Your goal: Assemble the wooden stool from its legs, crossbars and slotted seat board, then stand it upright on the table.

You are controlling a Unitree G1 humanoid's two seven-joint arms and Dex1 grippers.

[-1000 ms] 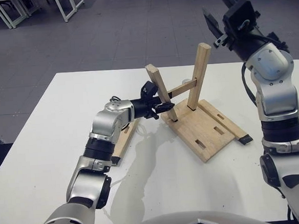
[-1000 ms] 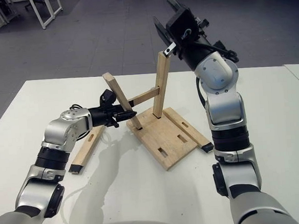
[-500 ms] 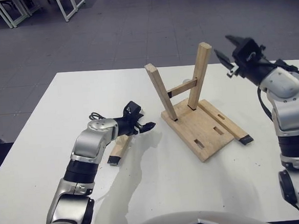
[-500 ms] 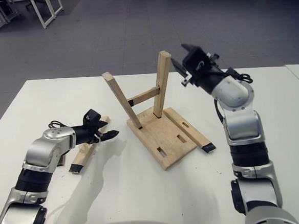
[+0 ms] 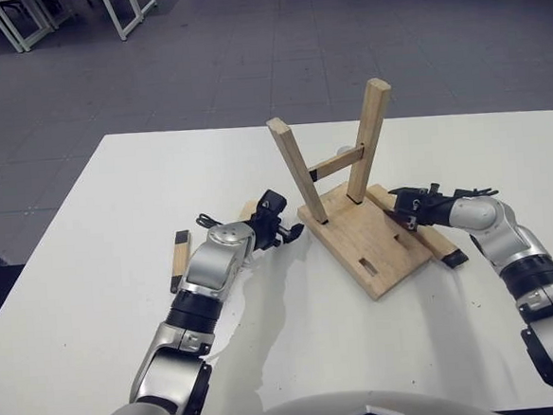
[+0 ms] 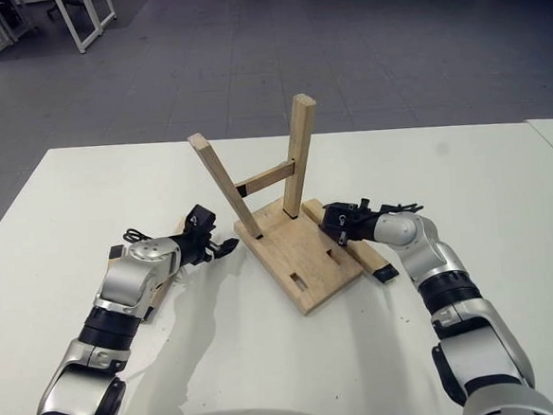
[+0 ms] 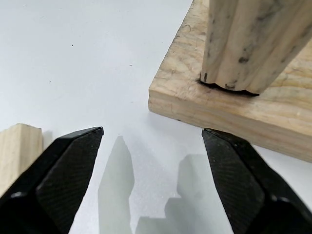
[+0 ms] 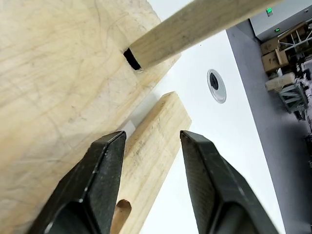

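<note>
Black right gripper [image 5: 397, 212] now by board [image 5: 356, 237]

Pale wood on a white counter [image 5: 94, 306].
Board [image 5: 384, 252] and legs [image 5: 297, 171] light tan; loose leg [image 5: 438, 242] black-tipped; fingers [image 7: 63, 180] black, seemingly fine-textured.

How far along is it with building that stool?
Roughly half done. Two legs stand in the seat board, joined by a crossbar. Nothing is held: the right gripper is open over a loose leg, the left gripper open by the board's corner. Left: empty slots to fill, another piece to fit, then turning it upright.
</note>
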